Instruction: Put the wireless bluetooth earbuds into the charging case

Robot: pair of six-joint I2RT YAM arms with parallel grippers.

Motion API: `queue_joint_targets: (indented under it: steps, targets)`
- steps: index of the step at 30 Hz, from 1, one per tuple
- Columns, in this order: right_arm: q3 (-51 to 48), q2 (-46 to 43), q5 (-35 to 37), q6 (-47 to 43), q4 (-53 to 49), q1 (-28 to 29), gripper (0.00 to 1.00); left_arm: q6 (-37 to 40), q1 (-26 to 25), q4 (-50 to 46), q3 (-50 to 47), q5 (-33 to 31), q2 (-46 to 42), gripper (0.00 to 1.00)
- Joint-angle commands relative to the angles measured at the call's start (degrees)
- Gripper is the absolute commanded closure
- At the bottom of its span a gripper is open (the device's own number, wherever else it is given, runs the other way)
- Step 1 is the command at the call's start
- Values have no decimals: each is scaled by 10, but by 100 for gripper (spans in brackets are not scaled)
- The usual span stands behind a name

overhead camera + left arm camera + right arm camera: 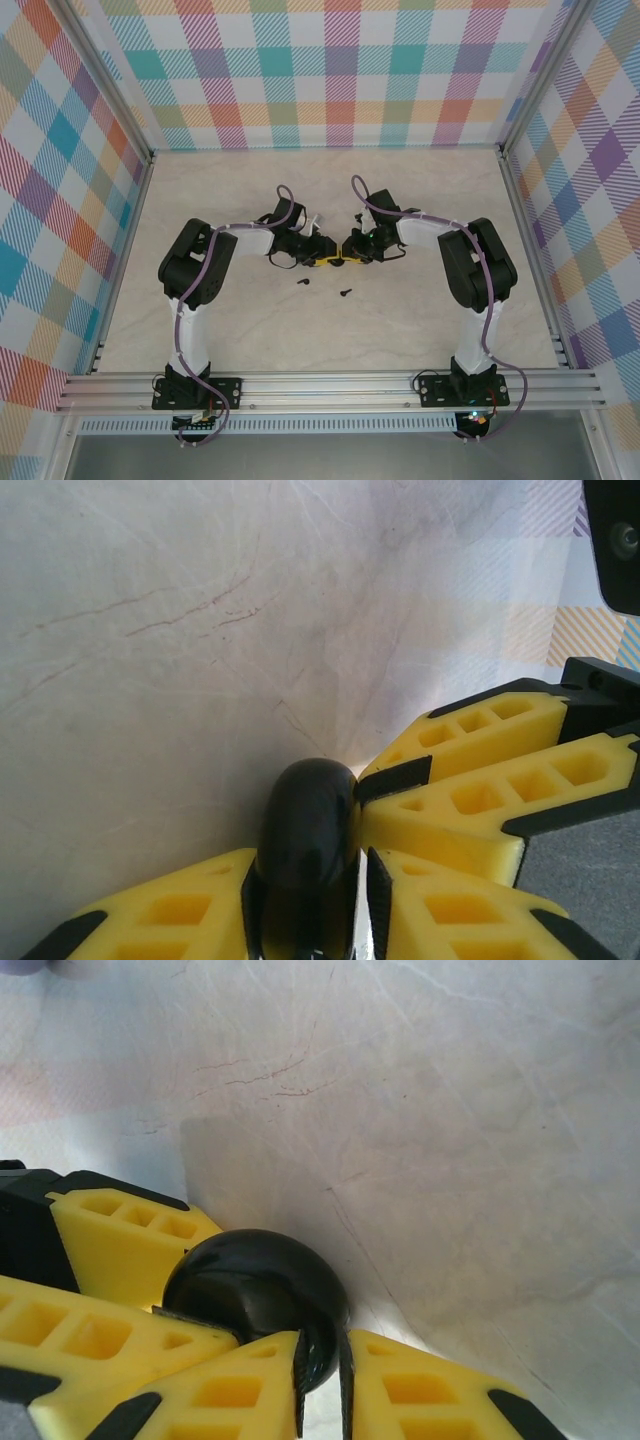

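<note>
A glossy black round charging case (305,815) is held between both grippers at the middle of the table. My left gripper (305,885) is closing on the case's body, its yellow fingers on either side. My right gripper (322,1365) is shut on a thin edge of the same case (250,1280), and its fingers (470,790) meet the case from the right in the left wrist view. From above, the left gripper (326,262) and right gripper (346,260) touch tip to tip. Two black earbuds (303,283) (345,293) lie on the table just in front of them.
A pale lilac shape (20,965) sits at the top left corner of the right wrist view. The marble-patterned table (420,200) is walled by checkered panels.
</note>
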Motion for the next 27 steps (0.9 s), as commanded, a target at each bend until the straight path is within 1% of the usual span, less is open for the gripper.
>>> queue_joint_targets:
  steps: [1, 3, 4, 7, 11, 15, 16, 18, 20, 22, 24, 27]
  targets:
    - [-13, 5, 9, 10, 12, 4, 81, -1, -8, 14, -4, 24, 4, 72]
    - [-18, -6, 15, 9, 14, 4, 81, 1, -8, 13, -6, 17, 0, 78]
    - [-21, -16, 20, 8, 14, 4, 80, 3, -8, 11, -8, 11, -5, 79]
    - [-37, -53, 25, 3, 22, -1, 77, 12, -3, 13, -15, -2, -25, 81]
    - [-64, -118, 18, -21, 35, -18, 70, 23, 13, 32, -31, -4, -66, 81]
    - [-83, -181, -9, -59, 53, -36, 64, 52, 28, 47, -40, 11, -113, 82]
    - [-88, -198, -12, -69, 61, -40, 64, 61, 31, 52, -42, 13, -127, 81]
    - [-101, -220, -22, -77, 88, -48, 64, 77, 35, 60, -45, 16, -153, 82]
    - [-119, -248, -43, -92, 127, -54, 60, 102, 38, 52, -42, 18, -181, 81]
    - [-126, -273, -59, -121, 143, -54, 59, 124, 40, 47, -40, 17, -207, 81]
    - [-121, -291, -70, -145, 133, -55, 55, 141, 40, 55, -43, 21, -231, 80]
    - [-94, -300, -132, -177, 88, -56, 51, 159, 40, 70, -47, 33, -264, 80]
